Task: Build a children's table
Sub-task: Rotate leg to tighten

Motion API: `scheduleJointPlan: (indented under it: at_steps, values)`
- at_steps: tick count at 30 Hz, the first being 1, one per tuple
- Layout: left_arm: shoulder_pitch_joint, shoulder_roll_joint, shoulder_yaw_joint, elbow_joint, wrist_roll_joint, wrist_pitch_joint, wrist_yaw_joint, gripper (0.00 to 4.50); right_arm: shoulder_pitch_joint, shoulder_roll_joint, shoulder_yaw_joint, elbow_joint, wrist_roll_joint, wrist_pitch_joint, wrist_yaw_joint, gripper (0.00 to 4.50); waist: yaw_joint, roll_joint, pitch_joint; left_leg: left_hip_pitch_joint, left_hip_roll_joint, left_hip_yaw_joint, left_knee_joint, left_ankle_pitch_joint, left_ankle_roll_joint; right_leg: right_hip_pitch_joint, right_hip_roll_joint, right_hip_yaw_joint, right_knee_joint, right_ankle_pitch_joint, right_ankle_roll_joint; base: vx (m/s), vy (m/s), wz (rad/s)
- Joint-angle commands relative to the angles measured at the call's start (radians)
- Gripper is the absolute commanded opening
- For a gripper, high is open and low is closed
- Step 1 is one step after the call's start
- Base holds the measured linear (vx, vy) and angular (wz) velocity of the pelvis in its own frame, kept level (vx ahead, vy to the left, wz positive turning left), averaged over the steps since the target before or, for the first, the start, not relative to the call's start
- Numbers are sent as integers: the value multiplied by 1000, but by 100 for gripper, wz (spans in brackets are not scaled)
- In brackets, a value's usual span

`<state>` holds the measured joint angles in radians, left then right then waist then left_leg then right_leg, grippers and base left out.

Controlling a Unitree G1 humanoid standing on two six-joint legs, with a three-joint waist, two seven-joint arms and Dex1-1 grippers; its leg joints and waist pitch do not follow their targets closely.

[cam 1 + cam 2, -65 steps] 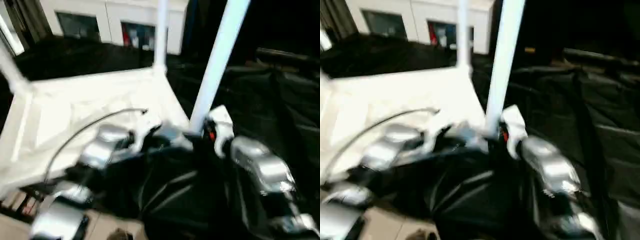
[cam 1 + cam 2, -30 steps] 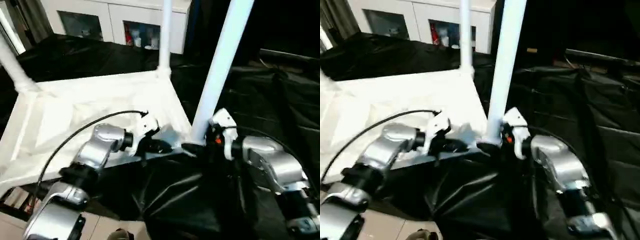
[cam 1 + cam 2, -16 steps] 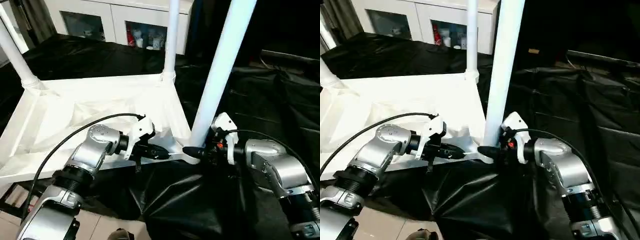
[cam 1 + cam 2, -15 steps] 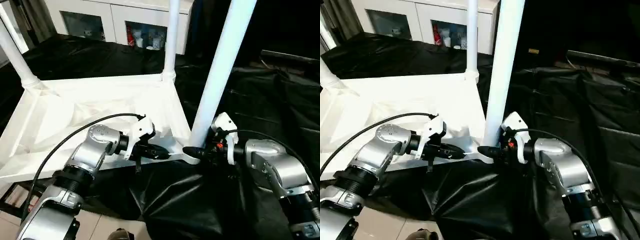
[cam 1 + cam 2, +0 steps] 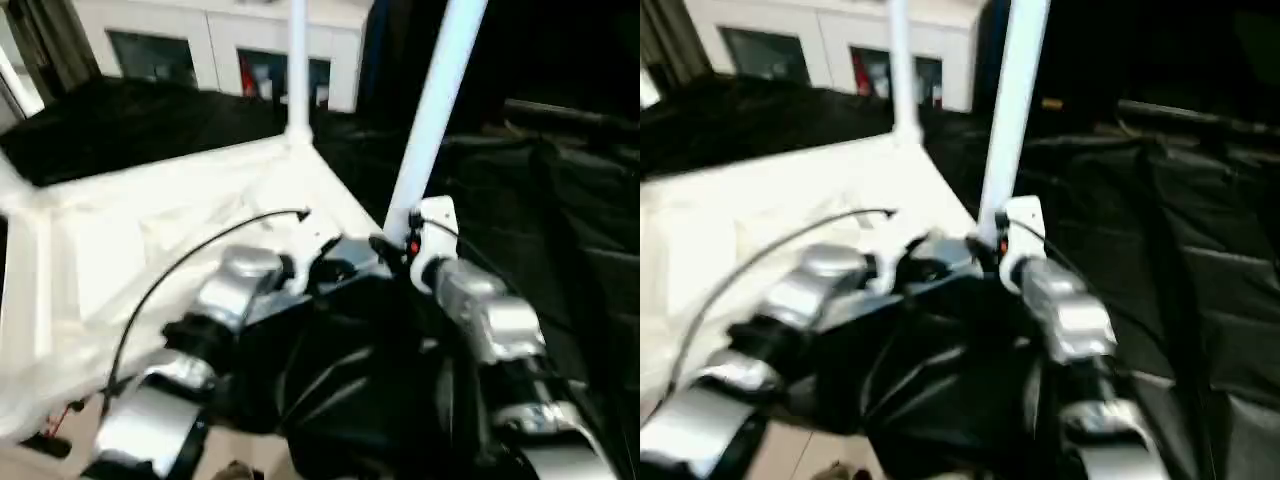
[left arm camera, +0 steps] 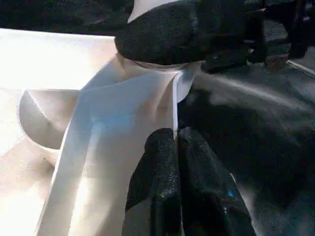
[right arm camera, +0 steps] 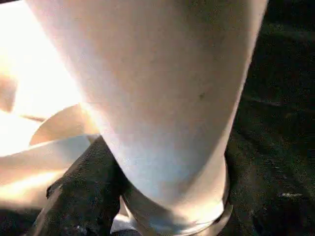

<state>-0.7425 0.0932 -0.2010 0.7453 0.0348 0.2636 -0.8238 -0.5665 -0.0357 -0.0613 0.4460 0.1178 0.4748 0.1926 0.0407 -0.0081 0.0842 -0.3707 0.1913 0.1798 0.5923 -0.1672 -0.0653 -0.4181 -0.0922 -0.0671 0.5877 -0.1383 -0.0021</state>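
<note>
Table top (image 5: pixel 150 230) is seen inverted on black sheeting (image 5: pixel 560 230). The near-corner leg (image 5: pixel 432 120) stands upright, long axis vertical, and is clasped at its base by the right end effector (image 5: pixel 392 250). The left end effector (image 6: pixel 177 162) is closed on the adjoining rim (image 6: pixel 173 105).

White leg (image 7: pixel 162 98) seated in round socket (image 7: pixel 197 227); black pincer finger (image 7: pixel 83 191) against its base.
</note>
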Motion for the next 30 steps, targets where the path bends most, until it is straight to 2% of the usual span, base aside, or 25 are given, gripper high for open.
scheduleJointPlan:
  at_steps: [1, 2, 3, 6, 9, 10, 12, 14, 16, 17, 20, 22, 24, 27, 30]
  values:
    - [-44, -87, -17, -19, -34, -47, -12, 0, -22, 69, 87, 33, -2, 8, 30, 266, 1, -9, -85, 8, 18, -6, -70, -239, 23, 51, -44, 35, -77, -363, -168, 0, 0, 0]
    - [-38, -81, -21, -23, -32, -56, -25, 0, -25, 65, 99, 38, -18, 4, 35, 301, 1, -12, -85, 6, 18, -6, -70, -233, 27, 54, -43, 34, -75, -353, -171, 0, 0, 0]
    - [-36, -79, -21, -24, -32, -58, -27, 0, -25, 64, 100, 38, -20, 3, 37, 301, 3, -10, -86, 7, 20, -6, -70, -222, 32, 54, -44, 35, -72, -333, -179, 0, 0, 0]
    - [-25, -61, -21, -34, -34, -65, -43, 0, -19, 54, 98, 31, 5, 4, 77, 346, 2, -11, -86, 7, 20, -4, -69, -214, 41, 56, -43, 36, -69, -307, -194, 0, 0, 0]
    - [-10, -34, -27, -50, -36, -78, -83, 0, -4, 20, 126, -5, 6, 7, 154, 373, 3, -10, -84, 7, 21, -5, -71, -228, 41, 58, -44, 35, -72, -333, -187, 0, 0, 0]
    - [3, -19, -29, -68, -44, -79, -114, 0, 9, -9, 146, -34, 5, 15, 206, 373, 2, -11, -83, 6, 21, -5, -71, -231, 42, 58, -44, 36, -73, -336, -185, 0, 0, 0]
    - [37, 19, -41, -118, -64, -89, -204, 0, 42, -78, 183, -103, 14, 30, 320, 402, 4, -11, -84, 3, 23, -6, -71, -229, 50, 62, -46, 37, -72, -330, -181, 0, 0, 0]
    - [51, 36, -48, -139, -70, -90, -237, 0, 54, -107, 195, -131, 22, 36, 366, 418, 6, -9, -85, 5, 26, -6, -70, -220, 56, 63, -45, 37, -69, -306, -192, 0, 0, 0]
    - [87, 82, -65, -197, -95, -98, -336, 0, 85, -186, 218, -196, 48, 44, 483, 437, 6, -4, -84, 6, 26, -7, -71, -234, 56, 62, -47, 36, -70, -322, -197, 0, 0, 0]
    - [100, 103, -73, -221, -106, -91, -377, 0, 97, -220, 224, -221, 59, 46, 533, 445, 6, -6, -81, 7, 28, -5, -72, -249, 56, 60, -46, 38, -71, -338, -196, 0, 0, 0]
    - [120, 138, -80, -252, -115, -98, -432, 0, 116, -273, 230, -257, 77, 61, 603, 445, 7, -4, -80, 10, 30, -7, -74, -280, 41, 53, -46, 38, -74, -384, -190, 0, 0, 0]
    - [130, 162, -77, -269, -123, -92, -465, 0, 132, -318, 236, -291, 96, 85, 667, 445, 9, -11, -79, 14, 31, -8, -74, -292, 38, 54, -46, 38, -76, -410, -184, 0, 0, 0]
    - [143, 192, -72, -292, -133, -82, -502, 0, 151, -371, 244, -323, 111, 94, 745, 445, 14, -9, -78, 14, 33, -7, -74, -299, 36, 50, -47, 40, -77, -427, -180, 0, 0, 0]
    - [149, 204, -73, -303, -136, -77, -515, 0, 157, -385, 248, -329, 115, 94, 761, 412, 22, -10, -78, 17, 33, -6, -72, -296, 28, 45, -50, 40, -79, -448, -175, 0, 0, 0]
    - [156, 218, -76, -317, -143, -69, -530, 0, 161, -384, 250, -325, 114, 87, 760, 394, 23, -11, -78, 13, 32, -8, -74, -290, 23, 47, -50, 39, -79, -463, -163, 0, 0, 0]
